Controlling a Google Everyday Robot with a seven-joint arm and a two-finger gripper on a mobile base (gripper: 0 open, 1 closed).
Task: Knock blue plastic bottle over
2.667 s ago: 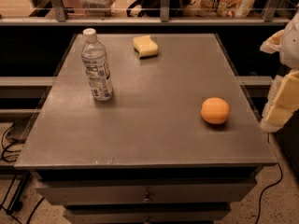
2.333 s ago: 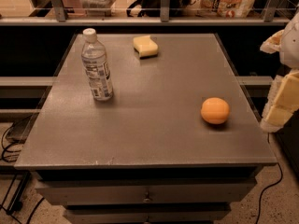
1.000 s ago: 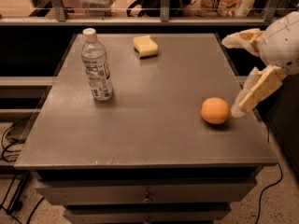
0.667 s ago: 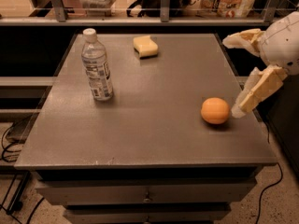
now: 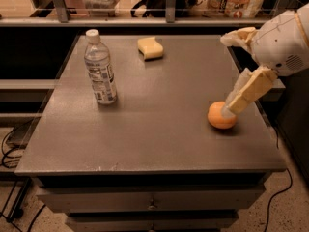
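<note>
The gripper (image 5: 226,76) hung over the right side of the grey table (image 5: 159,129), its jaws spread wide and holding nothing; one cream finger pointed left near the table's far right edge, and the other slanted down so that its tip lay across the upper right of the orange ball (image 5: 219,119), though whether it touched the ball or merely hung before it could not be told; the blue plastic bottle (image 5: 100,66) stood upright on the far left part of the table, well apart from the gripper; it was slim and clear with a faint bluish tint, topped by a white screw cap and wrapped in a white label with printing on it, and it rose well above the ball; a yellow sponge (image 5: 150,48) lay at the far edge, right of the bottle; compared with a moment before, the gripper had moved left at about the same height, its lower finger going from just beside the ball to overlapping it, while the bottle, the sponge and the ball sat where they had been.
</note>
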